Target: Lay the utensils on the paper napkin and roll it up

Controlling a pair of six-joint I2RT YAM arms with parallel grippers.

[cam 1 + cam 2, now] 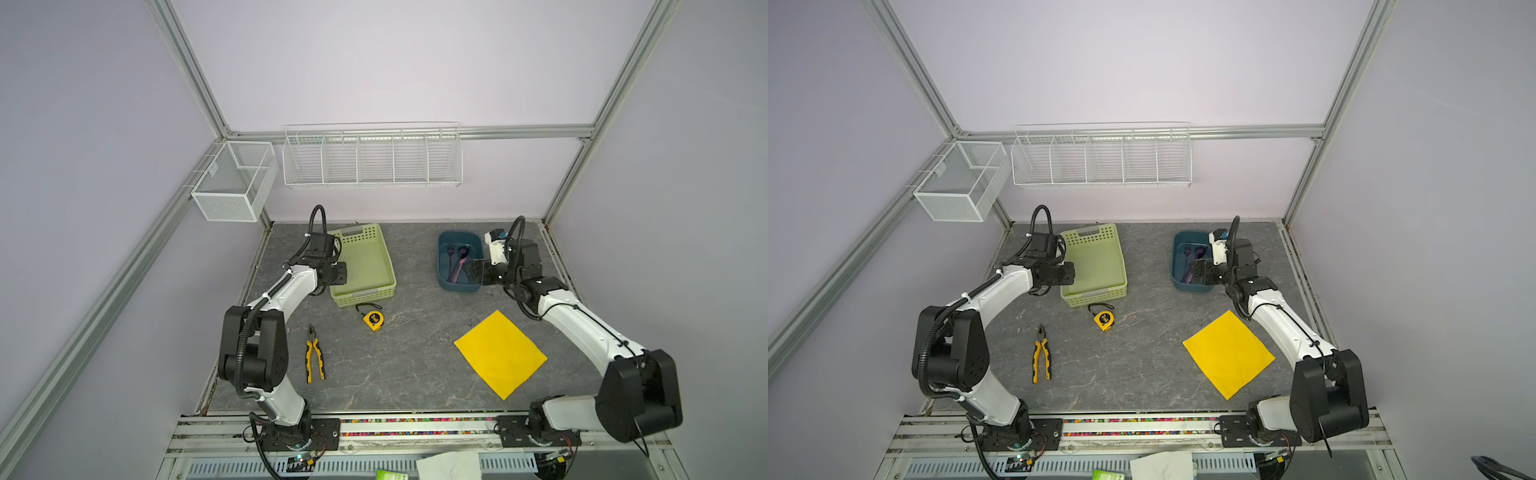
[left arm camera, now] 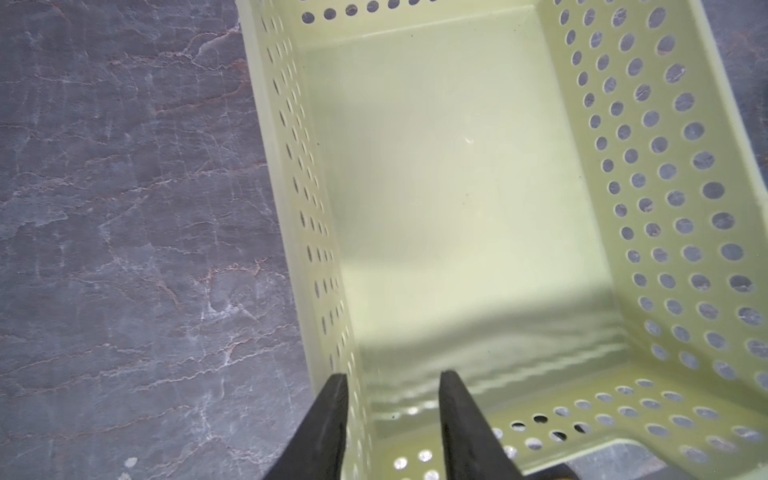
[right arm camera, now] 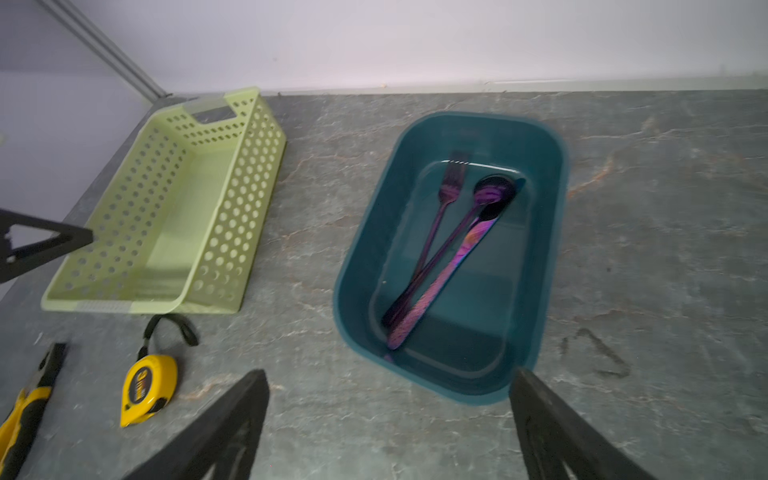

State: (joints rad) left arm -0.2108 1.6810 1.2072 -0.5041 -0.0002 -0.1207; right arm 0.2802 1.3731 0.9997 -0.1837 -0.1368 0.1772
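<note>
The utensils are a purplish fork [image 3: 449, 187], a spoon [image 3: 493, 195] and a knife [image 3: 453, 266]. They lie together inside a dark blue tub [image 3: 361, 257] at the back right of the table; both top views show them as dark slivers [image 1: 457, 262]. The paper napkin [image 1: 500, 353] [image 1: 1228, 353] lies flat and bare at the front right. My right gripper [image 3: 390, 371] is open wide, just short of the tub's near end, holding nothing. My left gripper [image 2: 392, 375] is open, its fingers either side of the left wall of the green basket [image 2: 457, 187].
The green perforated basket [image 1: 365, 266] at the back centre has nothing in it. A yellow tape measure [image 1: 373, 320] lies just in front of it. Yellow-handled pliers [image 1: 314, 355] lie at the front left. One white wire basket hangs on the back wall, another on the left wall.
</note>
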